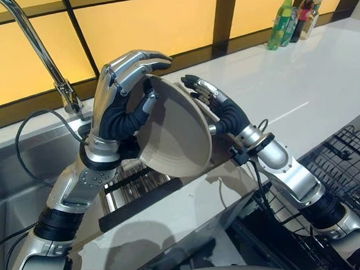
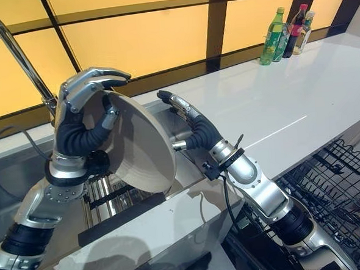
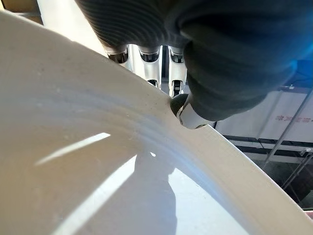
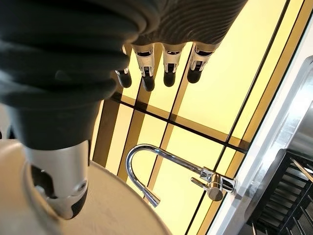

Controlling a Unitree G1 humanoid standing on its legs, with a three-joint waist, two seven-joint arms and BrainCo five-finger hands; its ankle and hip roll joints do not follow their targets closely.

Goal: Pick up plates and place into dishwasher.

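Over sink (image 1: pixel 23 175), left hand (image 1: pixel 120 102) grips plate (image 1: pixel 174 135).

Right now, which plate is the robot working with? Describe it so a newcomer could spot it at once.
Find the steel sink under the tall faucet. Above its dark rack, the left hand grips a plate's top rim, the right hand behind it. That beige plate is the one dish held upright in mid-air.

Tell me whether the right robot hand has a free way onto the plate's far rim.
Probably yes: the right robot hand sits open right beside the plate, nothing between them, while the left robot hand pinches the top rim, leaving that side free.
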